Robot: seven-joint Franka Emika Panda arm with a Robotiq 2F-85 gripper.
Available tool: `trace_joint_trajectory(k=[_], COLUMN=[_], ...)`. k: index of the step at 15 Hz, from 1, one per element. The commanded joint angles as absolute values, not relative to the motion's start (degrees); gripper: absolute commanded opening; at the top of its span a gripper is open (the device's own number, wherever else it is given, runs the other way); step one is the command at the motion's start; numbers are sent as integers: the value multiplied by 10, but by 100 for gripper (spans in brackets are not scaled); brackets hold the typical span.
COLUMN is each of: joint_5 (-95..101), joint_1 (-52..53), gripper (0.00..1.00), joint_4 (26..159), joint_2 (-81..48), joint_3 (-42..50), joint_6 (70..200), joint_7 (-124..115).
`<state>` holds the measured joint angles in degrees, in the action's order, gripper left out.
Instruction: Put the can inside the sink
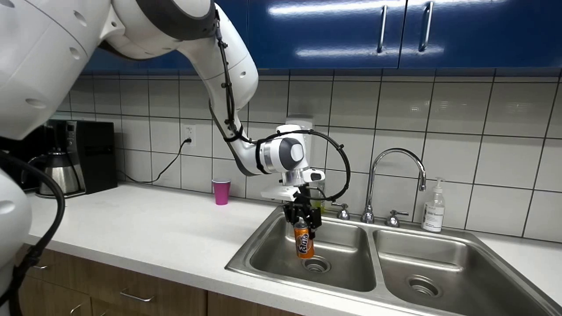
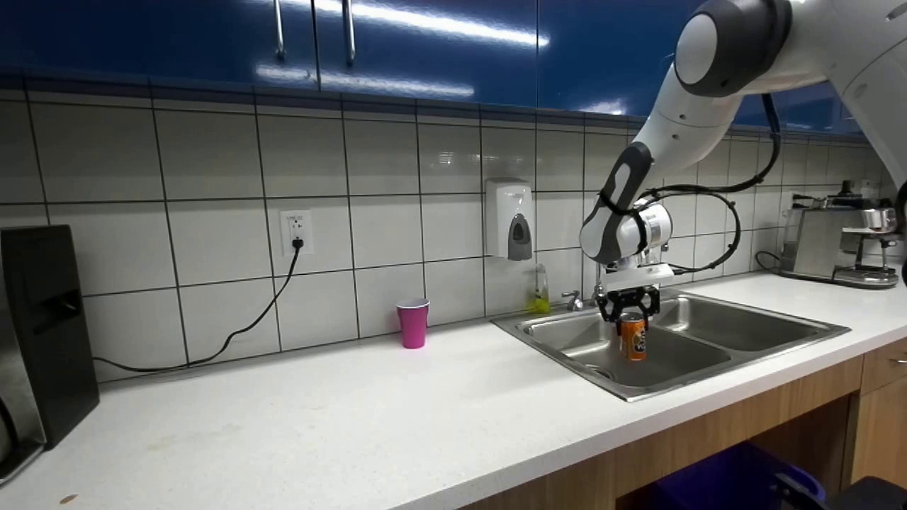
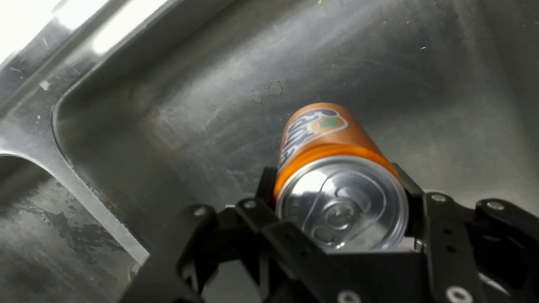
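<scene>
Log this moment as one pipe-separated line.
gripper: clamped on can | can: roughly upright, over sink basin nearer pink cup | floor contact: unclear | release: not yet done

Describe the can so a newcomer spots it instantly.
Find the double steel sink in the white counter, then its basin nearer the pink cup. There, the black hand grips the can near its top. Its bright orange, Fanta-lettered side sets it apart from grey steel, black hand and pink cup.

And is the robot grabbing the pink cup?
No, the gripper is holding the orange can, while the pink cup stands on the counter.
</scene>
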<state>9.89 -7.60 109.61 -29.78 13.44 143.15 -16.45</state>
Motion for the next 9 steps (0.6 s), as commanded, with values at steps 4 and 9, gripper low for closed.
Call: trace_joint_trajectory(k=[4, 9], joint_5=[69, 52], joint_1=[-101, -115], gripper=[39, 39], joint_4=[1037, 1008], joint_2=[-358, -400], joint_3=[136, 133], joint_6=[1437, 1434], joint_7=[-138, -126])
